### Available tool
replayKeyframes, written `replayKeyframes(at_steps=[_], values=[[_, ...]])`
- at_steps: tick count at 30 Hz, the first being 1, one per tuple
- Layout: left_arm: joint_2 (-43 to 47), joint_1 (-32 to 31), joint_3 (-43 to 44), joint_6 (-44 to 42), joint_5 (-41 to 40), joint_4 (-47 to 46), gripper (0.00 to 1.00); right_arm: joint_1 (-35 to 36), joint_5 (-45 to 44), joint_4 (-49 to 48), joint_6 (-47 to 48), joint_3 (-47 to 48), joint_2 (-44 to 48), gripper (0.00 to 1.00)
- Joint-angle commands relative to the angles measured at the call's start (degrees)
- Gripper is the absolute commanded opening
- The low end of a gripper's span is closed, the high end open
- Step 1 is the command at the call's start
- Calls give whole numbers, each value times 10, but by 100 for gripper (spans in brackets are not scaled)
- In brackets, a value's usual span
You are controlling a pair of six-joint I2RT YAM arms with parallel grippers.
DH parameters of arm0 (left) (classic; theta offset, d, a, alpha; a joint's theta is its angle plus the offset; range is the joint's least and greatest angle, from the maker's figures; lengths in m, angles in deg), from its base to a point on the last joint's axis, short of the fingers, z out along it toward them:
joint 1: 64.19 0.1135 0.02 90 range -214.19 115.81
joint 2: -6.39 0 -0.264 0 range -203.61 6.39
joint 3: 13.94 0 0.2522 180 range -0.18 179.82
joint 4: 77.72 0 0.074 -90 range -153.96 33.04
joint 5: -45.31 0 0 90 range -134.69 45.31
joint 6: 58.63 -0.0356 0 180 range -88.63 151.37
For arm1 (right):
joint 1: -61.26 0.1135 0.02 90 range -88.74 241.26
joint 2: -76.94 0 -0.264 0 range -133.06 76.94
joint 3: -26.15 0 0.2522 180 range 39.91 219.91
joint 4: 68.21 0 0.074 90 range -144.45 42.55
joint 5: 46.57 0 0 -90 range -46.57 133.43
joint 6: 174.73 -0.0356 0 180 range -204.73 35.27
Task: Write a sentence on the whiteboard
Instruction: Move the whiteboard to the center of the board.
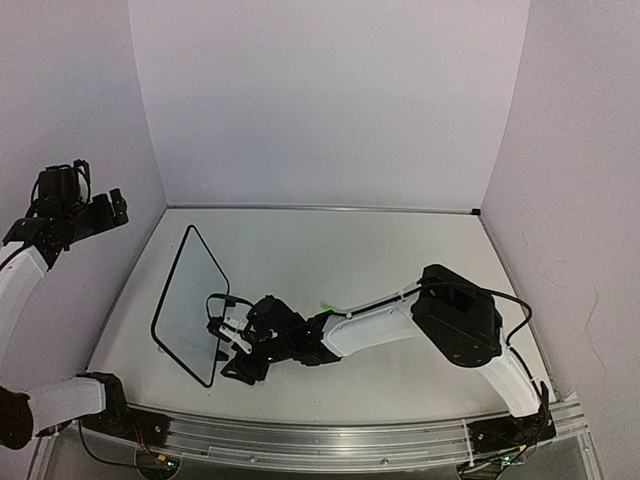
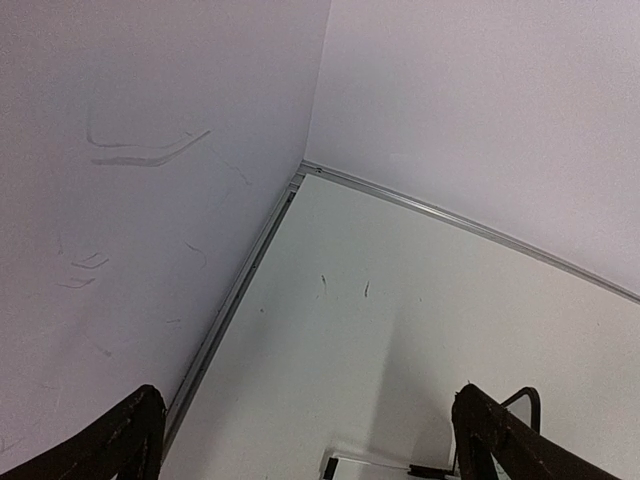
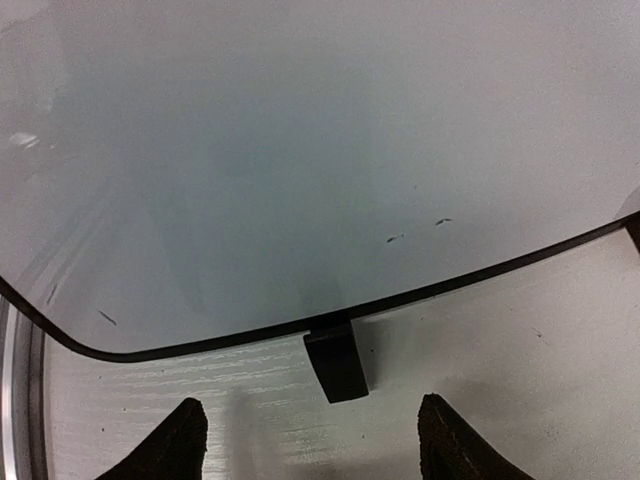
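Note:
The whiteboard (image 1: 188, 305) stands on edge at the table's left, a white face in a thin black rounded frame. In the right wrist view the whiteboard (image 3: 300, 150) fills the upper part, with one black foot (image 3: 335, 362) sticking out from its lower frame. My right gripper (image 3: 312, 450) is open, low over the table, with the foot just ahead of its fingers (image 3: 172, 445) and nothing between them. From above, the right gripper (image 1: 228, 352) sits at the board's right edge. The sentence is out of view; only short dark marks (image 3: 395, 238) show. My left gripper (image 1: 108, 208) hangs open, high at the far left.
White walls close in the table on three sides. The left wrist view looks down at the back left corner (image 2: 303, 168) past the open left gripper (image 2: 310, 455). A small green thing (image 1: 327, 308) shows behind the right forearm. A metal rail (image 1: 330, 440) runs along the near edge.

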Motion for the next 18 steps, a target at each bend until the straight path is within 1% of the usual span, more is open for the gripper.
replayKeyframes(at_steps=[1, 6, 10, 12, 18], values=[[3, 3, 1, -7, 10, -22, 99, 0, 3, -12, 16, 44, -30, 67], [3, 3, 0, -7, 15, -22, 100, 0, 6, 0, 18, 76, -55, 64], [1, 3, 1, -7, 17, -23, 99, 0, 8, 8, 22, 93, -70, 59], [1, 3, 0, -7, 17, -23, 99, 0, 8, 11, 24, 96, -74, 54], [1, 4, -1, -7, 18, -23, 99, 0, 3, 11, 25, 91, -73, 28]])
